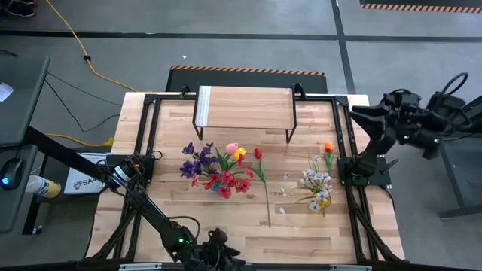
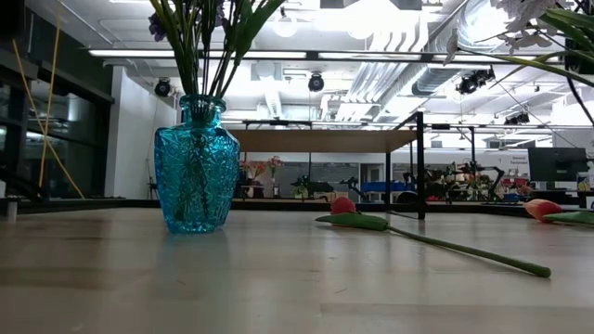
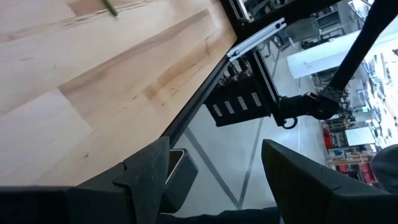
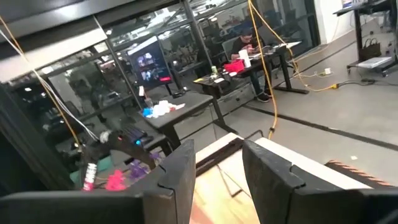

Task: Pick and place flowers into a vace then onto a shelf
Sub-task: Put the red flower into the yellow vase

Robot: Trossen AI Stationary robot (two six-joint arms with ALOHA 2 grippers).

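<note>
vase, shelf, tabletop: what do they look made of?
Vase: looks like clear turquoise glass or moulded plastic, glossy and faceted; stems show through it. Shelf: pale wood board, matte, visible grain, on thin black legs that look like metal. Tabletop: light wood planks joined in strips, satin finish.

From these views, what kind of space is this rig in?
Likely an industrial lab or workshop: bare concrete floor with striped hazard tape, exposed ceiling ducts, and a person at a desk with monitors in front of glass partitions.

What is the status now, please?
Left gripper open, empty, at table's near edge. Right gripper open, empty, raised off the right side. Flowers in blue vase, others loose. Shelf bare.
</note>
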